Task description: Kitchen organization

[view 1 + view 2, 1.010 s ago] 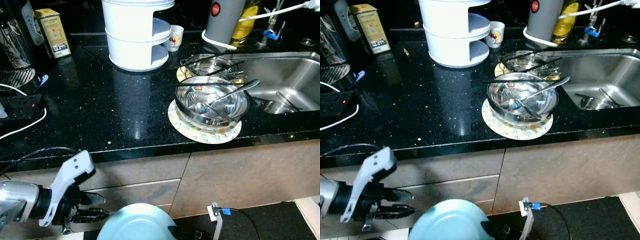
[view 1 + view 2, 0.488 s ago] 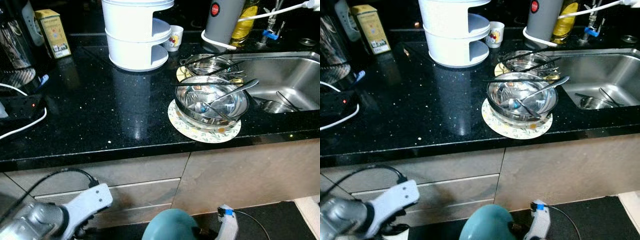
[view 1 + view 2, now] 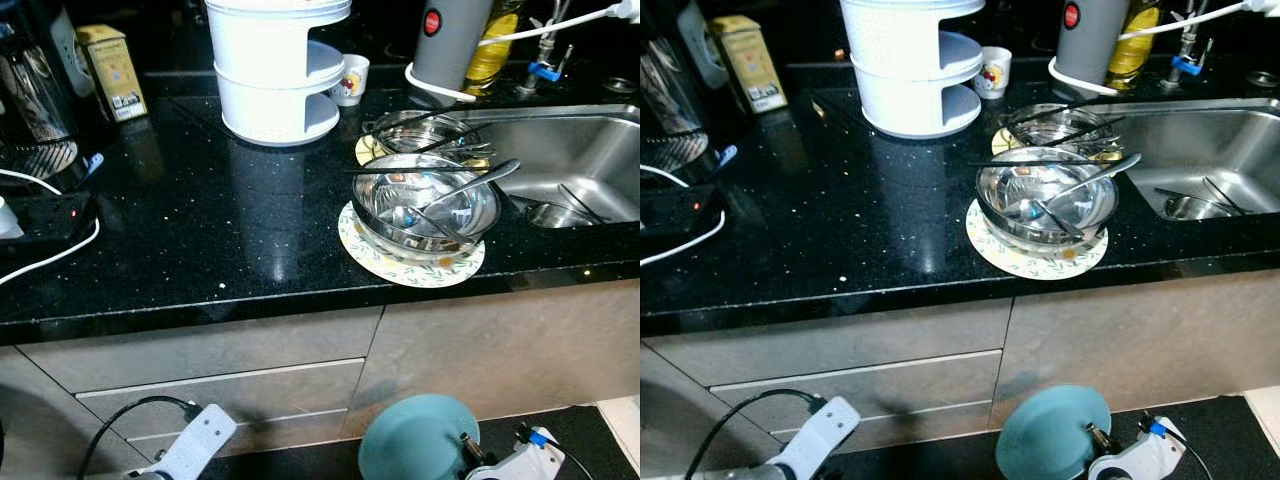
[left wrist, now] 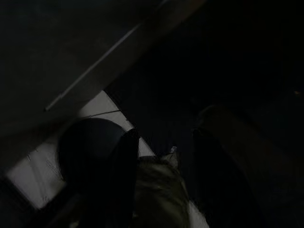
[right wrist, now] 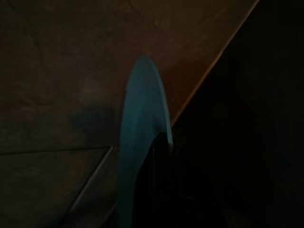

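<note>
My right gripper (image 3: 1098,438) is shut on a light blue plate (image 3: 418,438), held on edge low in front of the cabinet, below the counter. The right wrist view shows the blue plate (image 5: 142,142) edge-on, with a black finger (image 5: 160,161) against it. My left arm (image 3: 195,442) hangs low at the bottom left. In the dark left wrist view, the left gripper (image 4: 164,142) is open with nothing held. On the black counter (image 3: 200,220), a steel bowl (image 3: 425,205) with cutlery rests on a patterned plate (image 3: 400,268).
A second steel bowl (image 3: 420,130) sits behind the first, beside the sink (image 3: 570,150). A white tiered container (image 3: 275,70), small cup (image 3: 350,78), yellow box (image 3: 112,70) and grey appliance (image 3: 450,40) stand at the back. A power strip (image 3: 45,215) lies left. Drawers (image 3: 230,385) lie below.
The blue plate has swung from bottom centre-left to the right in my right gripper. My left arm has dropped to the bottom edge of the view.
</note>
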Controlling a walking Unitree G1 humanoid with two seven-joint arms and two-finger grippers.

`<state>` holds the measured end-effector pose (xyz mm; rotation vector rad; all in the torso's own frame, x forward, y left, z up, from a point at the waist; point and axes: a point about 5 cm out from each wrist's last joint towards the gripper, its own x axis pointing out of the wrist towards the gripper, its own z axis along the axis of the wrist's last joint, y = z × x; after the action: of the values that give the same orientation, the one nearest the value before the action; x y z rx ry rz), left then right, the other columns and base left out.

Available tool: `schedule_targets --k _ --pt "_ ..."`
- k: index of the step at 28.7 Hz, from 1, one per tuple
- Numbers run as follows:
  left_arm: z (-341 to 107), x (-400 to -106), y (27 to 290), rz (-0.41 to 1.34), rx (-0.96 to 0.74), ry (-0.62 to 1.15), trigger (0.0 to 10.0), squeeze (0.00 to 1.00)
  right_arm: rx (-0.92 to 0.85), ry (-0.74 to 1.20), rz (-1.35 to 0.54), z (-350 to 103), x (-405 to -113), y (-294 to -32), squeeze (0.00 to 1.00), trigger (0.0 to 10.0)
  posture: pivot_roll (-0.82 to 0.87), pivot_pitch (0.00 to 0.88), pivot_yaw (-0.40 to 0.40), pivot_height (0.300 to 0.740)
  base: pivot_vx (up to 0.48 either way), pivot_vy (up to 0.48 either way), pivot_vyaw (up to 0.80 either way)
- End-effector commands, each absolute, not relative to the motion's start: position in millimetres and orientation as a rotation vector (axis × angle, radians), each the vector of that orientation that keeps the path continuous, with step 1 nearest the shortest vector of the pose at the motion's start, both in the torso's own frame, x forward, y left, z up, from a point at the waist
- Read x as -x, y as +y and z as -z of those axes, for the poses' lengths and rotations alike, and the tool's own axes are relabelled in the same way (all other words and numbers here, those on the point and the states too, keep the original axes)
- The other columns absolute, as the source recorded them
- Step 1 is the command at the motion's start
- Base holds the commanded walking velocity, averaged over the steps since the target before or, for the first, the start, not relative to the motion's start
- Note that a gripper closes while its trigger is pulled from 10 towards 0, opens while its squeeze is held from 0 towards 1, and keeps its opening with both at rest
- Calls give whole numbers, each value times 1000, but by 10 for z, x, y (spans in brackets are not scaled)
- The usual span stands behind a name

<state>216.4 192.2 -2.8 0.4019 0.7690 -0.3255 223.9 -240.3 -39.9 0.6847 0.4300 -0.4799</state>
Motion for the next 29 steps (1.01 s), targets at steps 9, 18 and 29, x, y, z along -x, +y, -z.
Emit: schedule_targets --k 9,18,29 --pt "532 -1830 1951 274 -372 879 10000 0 294 602 74 464 -2130 -2287 0 0 -51 185 -12 740 0 0 0" --pt "667 -1841 1901 186 -302 856 10000 0 507 682 -37 601 -1970 -2219 0 10000 -62 176 -12 740 0 0 0" --pt "675 -1917 1811 281 -336 831 10000 0 539 810 -34 747 -1783 -2199 0 10000 -60 172 -12 740 0 0 0"
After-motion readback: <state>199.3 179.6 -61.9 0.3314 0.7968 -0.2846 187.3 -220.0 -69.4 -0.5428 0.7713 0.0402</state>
